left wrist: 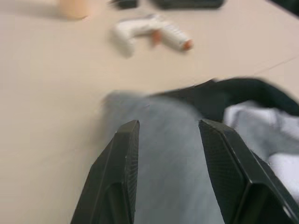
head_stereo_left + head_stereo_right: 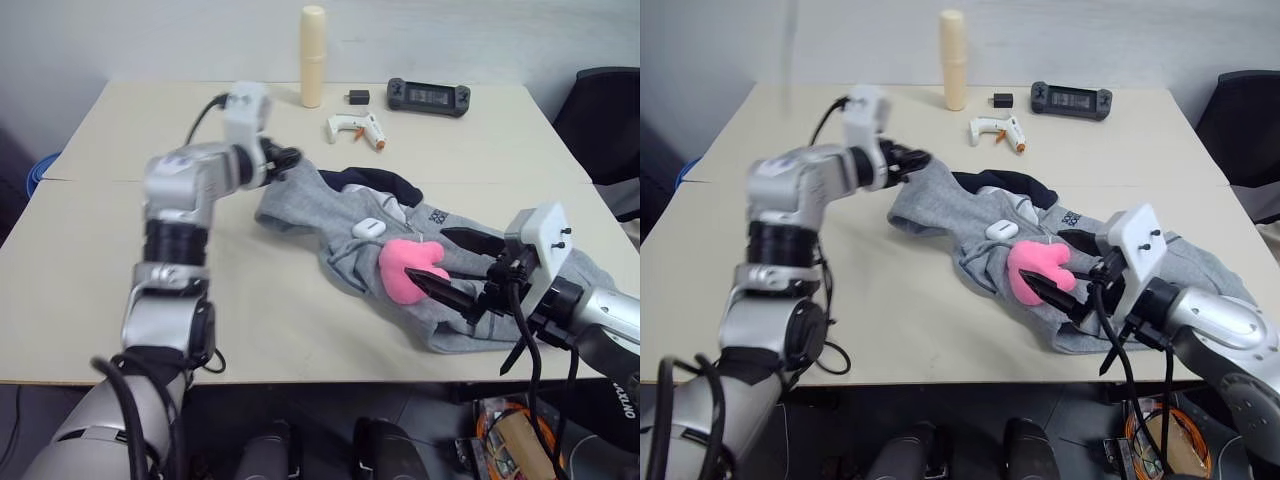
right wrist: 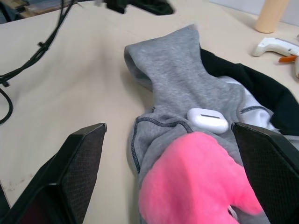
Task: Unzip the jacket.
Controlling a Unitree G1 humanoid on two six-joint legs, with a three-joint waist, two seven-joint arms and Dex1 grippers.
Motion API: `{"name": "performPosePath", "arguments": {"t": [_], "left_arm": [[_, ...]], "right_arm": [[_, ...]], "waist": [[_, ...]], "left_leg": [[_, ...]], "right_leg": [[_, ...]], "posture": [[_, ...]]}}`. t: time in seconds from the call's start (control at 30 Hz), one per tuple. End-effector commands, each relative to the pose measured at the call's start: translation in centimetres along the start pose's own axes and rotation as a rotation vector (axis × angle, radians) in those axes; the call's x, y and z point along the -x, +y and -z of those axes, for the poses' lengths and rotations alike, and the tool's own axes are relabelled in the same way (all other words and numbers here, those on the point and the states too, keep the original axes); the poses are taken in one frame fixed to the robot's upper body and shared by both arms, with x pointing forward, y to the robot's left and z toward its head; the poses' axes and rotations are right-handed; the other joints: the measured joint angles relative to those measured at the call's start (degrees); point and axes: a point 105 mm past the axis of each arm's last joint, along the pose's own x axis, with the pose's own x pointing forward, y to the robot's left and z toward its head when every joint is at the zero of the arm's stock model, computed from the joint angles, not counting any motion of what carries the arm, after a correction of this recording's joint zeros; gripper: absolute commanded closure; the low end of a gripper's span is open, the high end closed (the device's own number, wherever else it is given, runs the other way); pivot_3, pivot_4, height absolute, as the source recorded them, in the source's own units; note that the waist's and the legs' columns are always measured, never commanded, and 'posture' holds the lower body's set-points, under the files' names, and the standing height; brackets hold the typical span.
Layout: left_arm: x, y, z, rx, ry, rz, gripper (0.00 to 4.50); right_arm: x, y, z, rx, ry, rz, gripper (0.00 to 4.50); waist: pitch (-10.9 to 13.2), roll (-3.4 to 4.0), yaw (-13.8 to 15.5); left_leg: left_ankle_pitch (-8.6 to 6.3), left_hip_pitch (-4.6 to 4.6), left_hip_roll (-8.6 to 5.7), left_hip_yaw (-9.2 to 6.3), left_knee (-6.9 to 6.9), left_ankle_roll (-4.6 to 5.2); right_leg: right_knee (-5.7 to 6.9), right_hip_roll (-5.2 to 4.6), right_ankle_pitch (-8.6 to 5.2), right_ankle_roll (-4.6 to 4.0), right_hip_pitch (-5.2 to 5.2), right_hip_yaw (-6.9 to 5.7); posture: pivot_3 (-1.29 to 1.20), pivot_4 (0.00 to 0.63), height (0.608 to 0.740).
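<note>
We see our left gripper (image 2: 287,158) at the jacket's (image 2: 345,215) ten-o'clock edge, a pink plush toy (image 2: 410,269) lying on the fabric.

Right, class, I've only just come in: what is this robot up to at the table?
A two-armed robot is working on a grey jacket lying crumpled on the table. Its left gripper sits at the jacket's far edge, fingers part closed with grey fabric between them. Its right gripper is wide open around a pink plush toy lying on the jacket, beside a small white case.
</note>
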Motion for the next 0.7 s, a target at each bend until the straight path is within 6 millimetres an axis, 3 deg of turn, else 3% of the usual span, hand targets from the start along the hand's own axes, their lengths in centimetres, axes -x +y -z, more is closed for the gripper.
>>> {"name": "performPosePath", "arguments": {"t": [0.03,0.07,0.17,0.37,0.43,0.6,0.7], "left_arm": [[3.2,0.7,-1.9,0.015,-0.115,-0.005,2.42],[3.3,0.5,-1.9,0.015,-0.12,0.0,2.42],[1.7,-4.0,-3.3,0.023,-0.164,0.186,1.85],[-1.8,-13.6,-2.5,-0.085,-0.062,0.492,0.04],[-3.2,-15.6,-0.7,-0.15,0.022,0.528,0.04],[-6.9,-18.1,3.1,-0.26,0.156,0.517,0.04],[-8.3,-19.2,4.4,-0.299,0.182,0.519,0.04]], "right_arm": [[-0.7,0.0,-0.4,0.02,-0.03,-0.051,0.0],[-0.8,0.0,-0.4,0.021,-0.031,-0.056,0.0],[-1.1,-0.7,-1.0,0.031,-0.034,-0.071,0.0],[-0.5,-0.5,-1.4,0.05,-0.029,-0.076,0.0],[-0.2,-0.5,-1.3,0.05,-0.027,-0.049,0.0],[0.6,0.0,-0.9,0.031,-0.036,0.01,0.0],[1.1,0.2,-0.7,0.023,-0.033,0.04,0.0]], "waist": [[0.02,-0.03,0.81],[0.02,-0.03,1.22],[0.03,-0.05,2.89],[0.02,-0.07,3.75],[0.02,-0.07,3.37],[0.02,-0.07,2.68],[0.02,-0.07,2.6]], "left_leg": [[0.0,-0.03,-0.01,-0.09,0.07,0.0],[0.0,-0.03,-0.02,-0.13,0.1,0.01],[0.04,-0.04,-0.15,-0.33,0.14,0.08],[0.07,-0.08,-0.38,-0.35,0.13,0.14],[0.07,-0.07,-0.36,-0.24,0.05,0.14],[0.07,-0.01,-0.13,0.0,0.02,0.12],[0.07,-0.02,-0.09,0.04,0.02,0.11]], "right_leg": [[0.0,-0.01,0.0,0.0,0.05,0.02],[-0.05,-0.02,0.0,0.0,0.09,0.02],[-0.09,-0.13,0.02,0.03,0.24,-0.02],[-0.18,-0.29,0.11,0.18,0.29,-0.06],[-0.19,-0.21,0.11,0.19,0.24,-0.15],[-0.17,0.06,0.11,0.18,0.16,-0.26],[-0.15,0.04,0.11,0.18,0.07,-0.21]], "posture": [[0.0,0.15,0.74],[0.0,0.15,0.74],[0.0,0.15,0.74],[0.0,0.15,0.74],[0.0,0.15,0.74],[0.0,0.15,0.74],[0.0,0.15,0.74]]}}
